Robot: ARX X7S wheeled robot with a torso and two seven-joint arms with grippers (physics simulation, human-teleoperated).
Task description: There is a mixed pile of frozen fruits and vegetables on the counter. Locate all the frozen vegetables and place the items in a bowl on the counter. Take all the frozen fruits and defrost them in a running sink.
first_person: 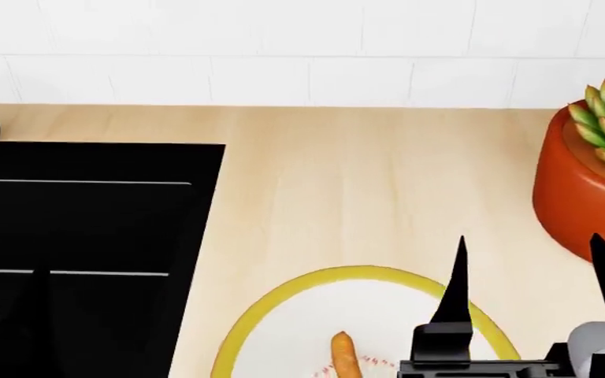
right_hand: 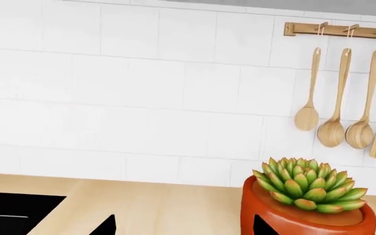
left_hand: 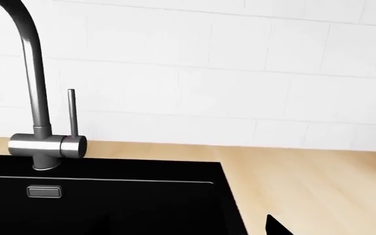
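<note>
The white bowl with a yellow rim [first_person: 281, 303] sits at the near edge of the head view, with the orange carrot [first_person: 343, 354] lying in it. My right gripper [first_person: 534, 272] is open and empty, raised over the bowl's right side; its fingertips [right_hand: 106, 226] show spread in the right wrist view. The black sink [first_person: 82, 236] is at the left. My left gripper [left_hand: 188, 231] is by the sink's right edge [left_hand: 230, 196]. One fingertip [left_hand: 278, 227] shows far off centre over the counter [left_hand: 312, 186], so the jaws are spread and empty. Eggplant, pear and other fruits are out of view.
The grey faucet [left_hand: 37, 98] stands behind the sink; no water shows. An orange-red pot with a green succulent [first_person: 586, 189] stands right of the bowl, close to my right gripper. Wooden spoons [right_hand: 344, 98] hang on the tiled wall.
</note>
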